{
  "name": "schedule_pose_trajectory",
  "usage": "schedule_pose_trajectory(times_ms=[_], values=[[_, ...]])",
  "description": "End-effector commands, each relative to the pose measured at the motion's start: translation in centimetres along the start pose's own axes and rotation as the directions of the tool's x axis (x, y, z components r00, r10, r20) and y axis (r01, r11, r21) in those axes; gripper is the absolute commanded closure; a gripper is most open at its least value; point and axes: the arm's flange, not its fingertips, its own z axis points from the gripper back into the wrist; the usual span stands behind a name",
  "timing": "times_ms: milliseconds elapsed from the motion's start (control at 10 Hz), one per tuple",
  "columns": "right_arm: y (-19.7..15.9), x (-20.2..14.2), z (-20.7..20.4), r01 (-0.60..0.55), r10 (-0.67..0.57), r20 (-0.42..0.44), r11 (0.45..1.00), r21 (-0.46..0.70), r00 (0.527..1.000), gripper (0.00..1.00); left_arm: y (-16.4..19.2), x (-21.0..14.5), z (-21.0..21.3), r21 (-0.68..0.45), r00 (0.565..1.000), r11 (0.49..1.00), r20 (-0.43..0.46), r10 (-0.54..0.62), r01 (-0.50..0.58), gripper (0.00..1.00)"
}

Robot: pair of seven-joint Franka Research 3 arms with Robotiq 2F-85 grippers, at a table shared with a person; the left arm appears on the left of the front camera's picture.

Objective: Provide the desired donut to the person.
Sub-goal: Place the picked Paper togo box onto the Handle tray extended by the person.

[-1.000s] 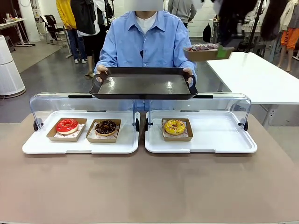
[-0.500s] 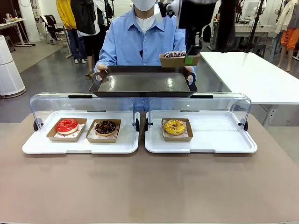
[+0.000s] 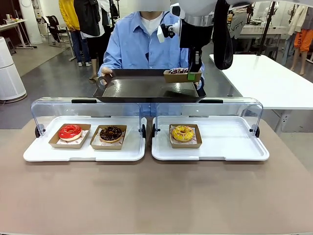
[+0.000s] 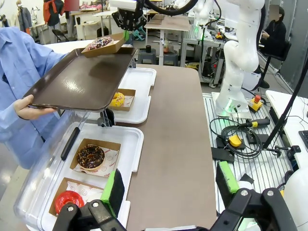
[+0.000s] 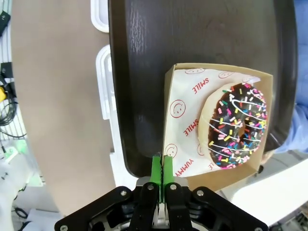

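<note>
A chocolate donut with coloured sprinkles (image 5: 237, 126) lies in a brown cardboard box (image 5: 185, 120). My right gripper (image 5: 161, 166) is shut on the box's near wall. It holds the box (image 3: 182, 75) at the right end of the dark tray (image 3: 142, 89); whether the box rests on the tray I cannot tell. The person (image 3: 146, 44) in a light blue shirt holds that tray with both hands over the far side of the table. In the left wrist view the box (image 4: 103, 44) sits at the tray's (image 4: 82, 79) far corner. My left gripper (image 4: 170, 185) is open, above the table's near side.
Two white display trays (image 3: 88, 152) (image 3: 225, 147) with raised clear lids stand side by side. The left one holds a red donut (image 3: 70, 132) and a chocolate donut (image 3: 111, 133); the right one holds a yellow donut (image 3: 183, 133). Bare brown tabletop (image 3: 156, 196) lies nearer me.
My right arm has carried the boxed donut leftward and down, from beside the person's tray to its right end. The person and the left gripper have stayed put.
</note>
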Motion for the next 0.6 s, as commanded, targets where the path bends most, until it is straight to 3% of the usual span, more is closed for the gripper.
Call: schedule_pose_trajectory(times_ms=[0,500], values=[[-1.0,-0.6,-1.1,-0.018,0.016,0.042,0.999,0.028,0.999,0.99,-0.1,0.1,0.1,-0.002,1.0,1.0,0.005,-0.007,0.007,0.0],[-1.7,-1.4,-4.1,-0.054,0.048,0.07,0.995,0.086,0.996,0.99,-0.1,0.1,0.1,-0.002,1.0,1.0,0.005,-0.007,0.007,0.0]])
